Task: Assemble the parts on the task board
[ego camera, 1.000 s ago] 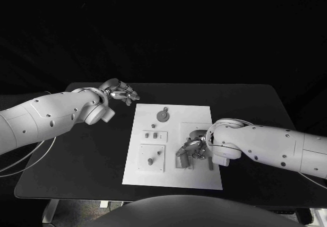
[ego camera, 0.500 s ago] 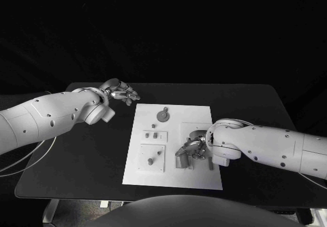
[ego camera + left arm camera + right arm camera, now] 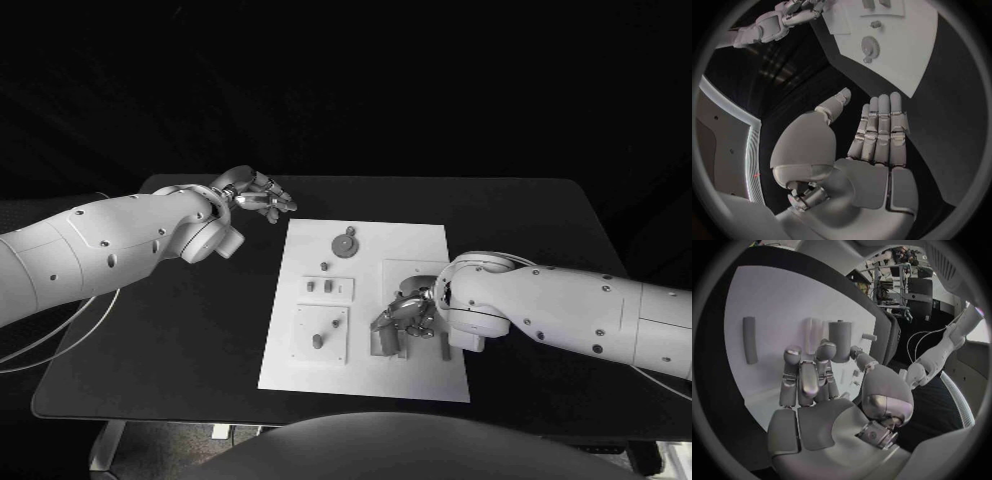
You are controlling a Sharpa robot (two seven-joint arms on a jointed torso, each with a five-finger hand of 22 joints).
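Under the right hand [image 3: 410,315], head view: fingers curled low over the task board [image 3: 420,245], seemingly at a grey upright part [image 3: 384,340]; whether they clamp it I cannot tell. Left wrist view: left hand [image 3: 873,135] flat, holding nothing, beside the board. Right wrist view: cylindrical part [image 3: 840,341] just past the fingertips; next, likely a firm grasp.

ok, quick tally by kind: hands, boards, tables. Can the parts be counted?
hands: 2 (left hand, right hand)
task board: 1
table: 1
total: 4
parts: too small and partly hidden for a count
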